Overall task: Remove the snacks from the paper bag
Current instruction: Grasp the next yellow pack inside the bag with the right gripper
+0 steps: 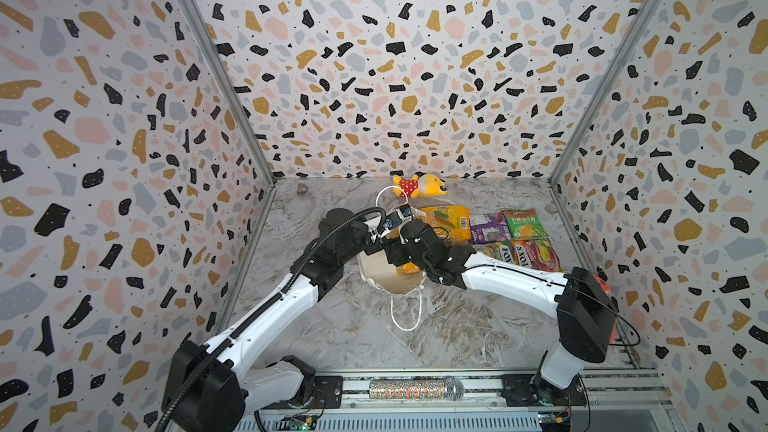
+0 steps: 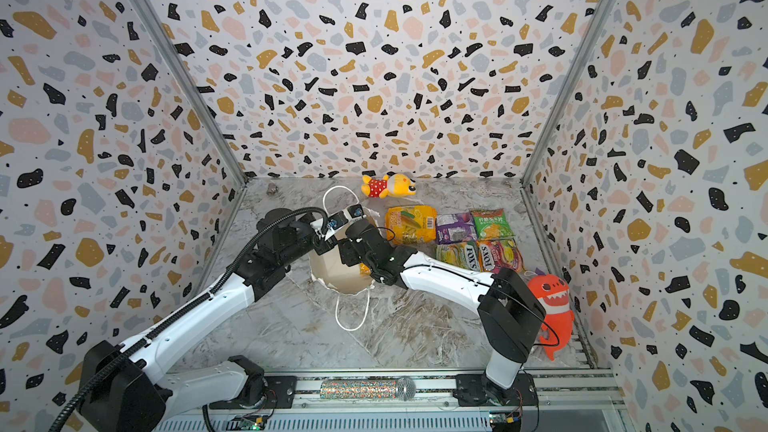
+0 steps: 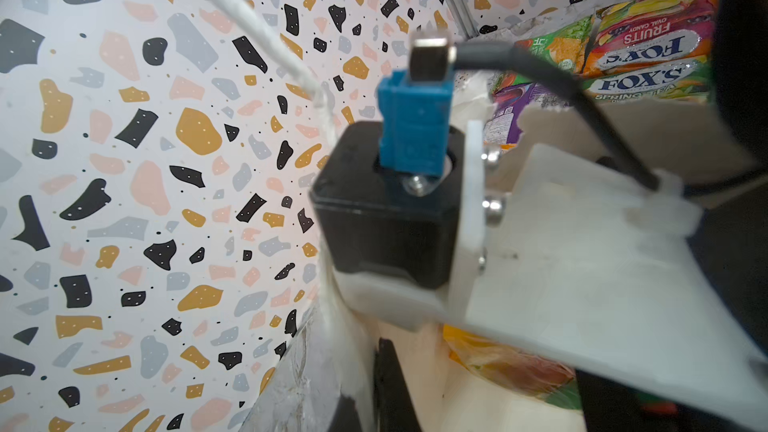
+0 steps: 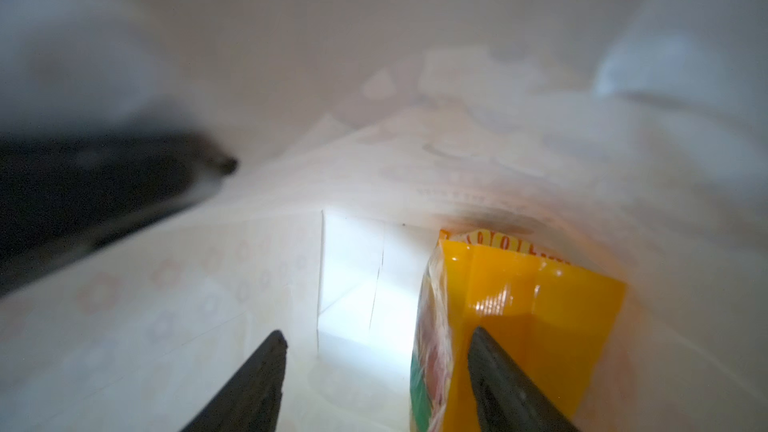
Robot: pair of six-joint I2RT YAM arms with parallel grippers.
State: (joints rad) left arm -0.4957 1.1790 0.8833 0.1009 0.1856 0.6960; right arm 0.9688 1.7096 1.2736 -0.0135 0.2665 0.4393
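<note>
Right gripper (image 4: 378,336) within the paper bag (image 4: 199,284).
Its jaws stood apart, holding nothing; the orange-yellow packet (image 4: 536,305) stood on edge just beside one finger. The left gripper (image 1: 372,245) was closed at the bag's rim.

Paper bag (image 1: 376,270) stands open at centre, orange packet (image 4: 532,305) upright inside. Far right lie yellow packet (image 1: 448,222), purple packet (image 1: 489,227), green packet (image 1: 521,222), FOX'S packets (image 1: 534,253).

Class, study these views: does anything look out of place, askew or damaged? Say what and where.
The rim of the paper bag looks ragged and pulled out of shape on its near-left side. One orange packet stands on edge inside it, while five packets lie in rows on the table.
</note>
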